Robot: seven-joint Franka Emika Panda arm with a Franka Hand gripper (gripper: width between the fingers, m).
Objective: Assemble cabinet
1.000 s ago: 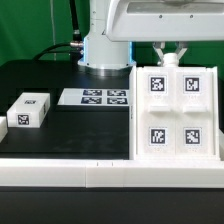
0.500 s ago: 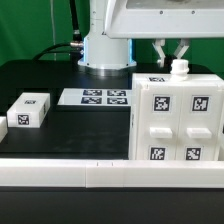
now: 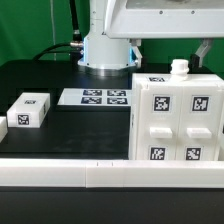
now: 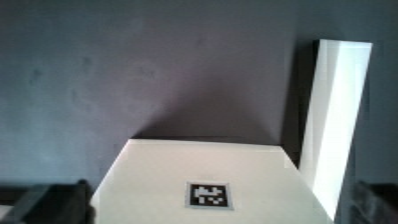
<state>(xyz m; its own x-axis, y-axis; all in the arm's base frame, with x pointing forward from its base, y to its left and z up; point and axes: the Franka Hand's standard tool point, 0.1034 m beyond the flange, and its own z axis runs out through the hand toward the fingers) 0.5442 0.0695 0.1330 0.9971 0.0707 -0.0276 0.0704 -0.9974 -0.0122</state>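
The cabinet (image 3: pixel 177 118), a large white box, stands upright on the black table (image 3: pixel 70 125) at the exterior view's right, near its front edge. Four square marker tags (image 3: pixel 160 103) mark its near face, and a small white knob (image 3: pixel 180 67) sits on top.

The cabinet (image 4: pixel 178 165) is cropped at the wrist view's edge
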